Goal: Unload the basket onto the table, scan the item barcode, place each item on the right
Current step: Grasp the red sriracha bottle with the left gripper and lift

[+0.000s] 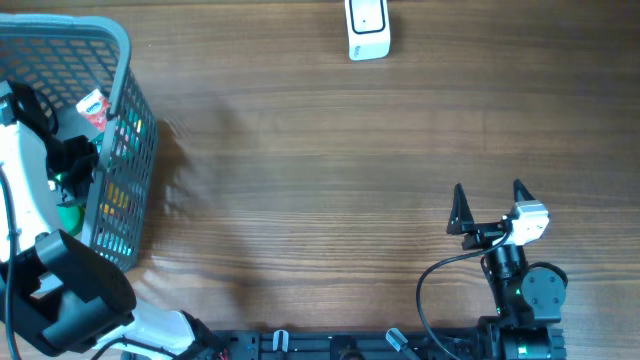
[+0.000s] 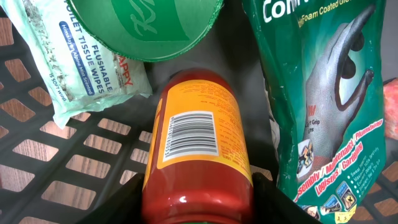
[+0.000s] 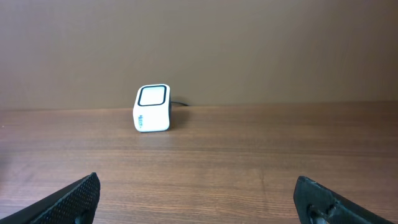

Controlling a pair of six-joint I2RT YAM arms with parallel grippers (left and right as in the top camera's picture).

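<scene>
Left wrist view: left tool [image 2: 198, 204] straddles a red bottle with an orange barcode label [image 2: 198, 134]; whether it pinches cannot be told. Right tool [image 1: 488, 192] hangs spread wide.

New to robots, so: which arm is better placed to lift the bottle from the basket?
Left: the left gripper is down in the basket, right at the bottle. The right gripper hangs open, far off.
</scene>
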